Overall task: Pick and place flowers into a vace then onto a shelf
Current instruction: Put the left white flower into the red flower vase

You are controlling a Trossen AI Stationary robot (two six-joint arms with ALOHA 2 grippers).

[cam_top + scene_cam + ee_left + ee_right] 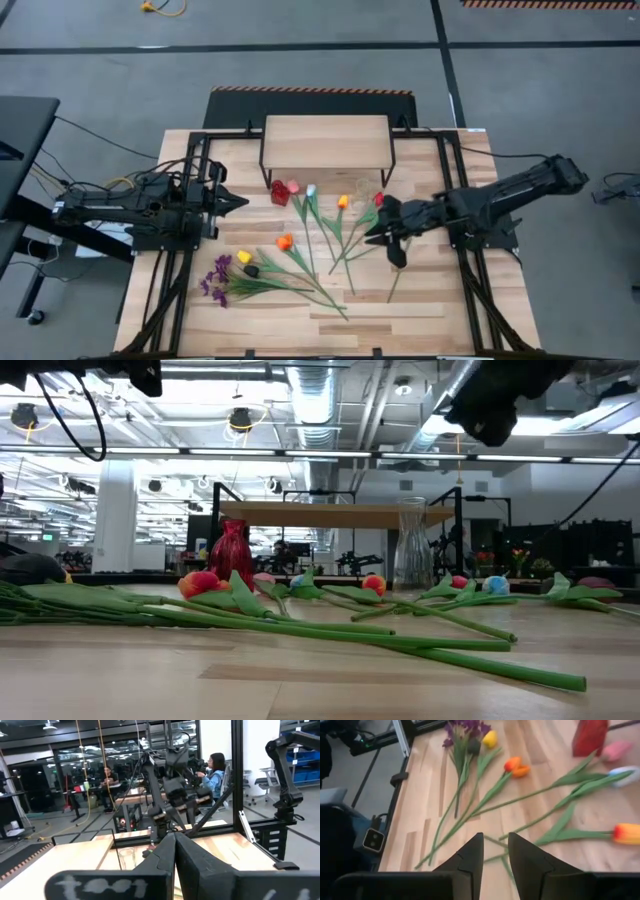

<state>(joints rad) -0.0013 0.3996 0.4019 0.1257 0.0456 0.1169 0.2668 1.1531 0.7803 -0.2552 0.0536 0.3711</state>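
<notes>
The flowers (300, 255) lie loose on the plank table, stems crossing: purple sprigs (465, 727), a yellow tulip (490, 739), an orange one (517, 767), pink (617, 750) and light blue (625, 772) ones. A red vase (280, 192) and a clear vase (412, 545) stand in front of the shelf (325, 143). My right gripper (495, 842) hangs above the right-hand stems, fingers slightly open and holding nothing. My left gripper (243, 203) is shut and waits at the table's left side.
The shelf (350, 515) stands on thin black legs at the table's far edge. A black frame (455, 200) runs along both sides of the table. A red tulip (397, 255) lies just beside my right gripper. People sit in the room beyond the table.
</notes>
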